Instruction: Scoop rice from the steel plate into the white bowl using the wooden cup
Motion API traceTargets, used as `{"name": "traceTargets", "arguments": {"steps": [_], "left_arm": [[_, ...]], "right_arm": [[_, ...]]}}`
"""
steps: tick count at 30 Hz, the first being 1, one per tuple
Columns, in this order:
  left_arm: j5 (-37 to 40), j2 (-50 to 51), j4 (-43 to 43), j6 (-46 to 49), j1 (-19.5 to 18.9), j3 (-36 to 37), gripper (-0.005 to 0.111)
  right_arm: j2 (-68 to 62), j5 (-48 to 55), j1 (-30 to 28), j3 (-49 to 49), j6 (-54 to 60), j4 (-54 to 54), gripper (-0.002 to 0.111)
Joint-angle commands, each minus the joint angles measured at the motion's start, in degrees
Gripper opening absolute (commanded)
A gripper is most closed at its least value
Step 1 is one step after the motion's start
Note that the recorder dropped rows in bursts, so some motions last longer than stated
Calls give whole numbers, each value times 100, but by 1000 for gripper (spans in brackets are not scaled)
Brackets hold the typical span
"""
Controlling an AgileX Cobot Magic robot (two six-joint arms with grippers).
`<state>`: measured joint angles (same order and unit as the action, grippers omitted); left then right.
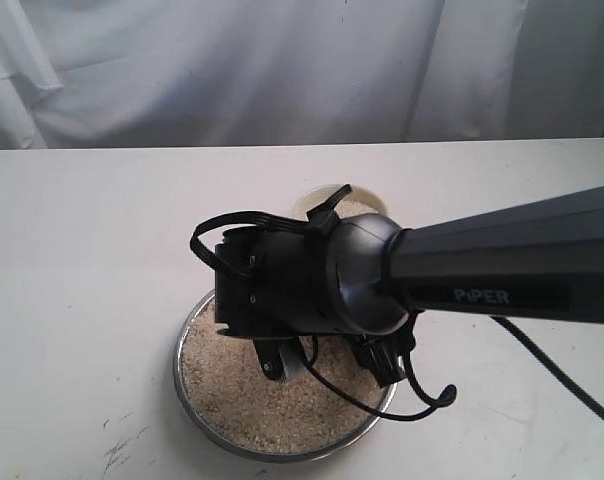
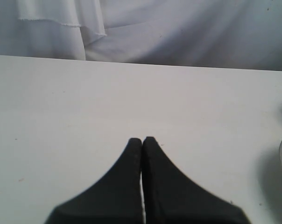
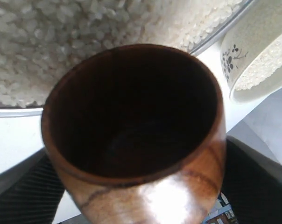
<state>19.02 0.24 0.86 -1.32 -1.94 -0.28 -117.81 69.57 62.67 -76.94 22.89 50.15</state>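
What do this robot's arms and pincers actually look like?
The right arm is a dark grey tapering tube with a rounded black wrist, lettered PiPER, trailing looped black cables. The left gripper has two matte black, wedge-shaped fingers.

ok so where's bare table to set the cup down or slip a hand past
Widest bare table lies left of the steel plate; another clear strip runs between the white bowl and the curtain. Crowded: the plate and bowl sit close together under the right arm, with a cable trailing beyond on the right.
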Motion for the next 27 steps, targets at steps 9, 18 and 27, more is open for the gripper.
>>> {"name": "traceTargets", "arguments": {"steps": [9,18,27], "left_arm": [[-76,-24,-6,-3,15,28,0],[-76,-24,-6,-3,15,28,0],[-76,-24,-6,-3,15,28,0]], "right_arm": [[21,39,15,-25,-23,-9,0],[21,39,85,-14,-313,455,0],[-216,39,71,-4,-313,751,0]]}}
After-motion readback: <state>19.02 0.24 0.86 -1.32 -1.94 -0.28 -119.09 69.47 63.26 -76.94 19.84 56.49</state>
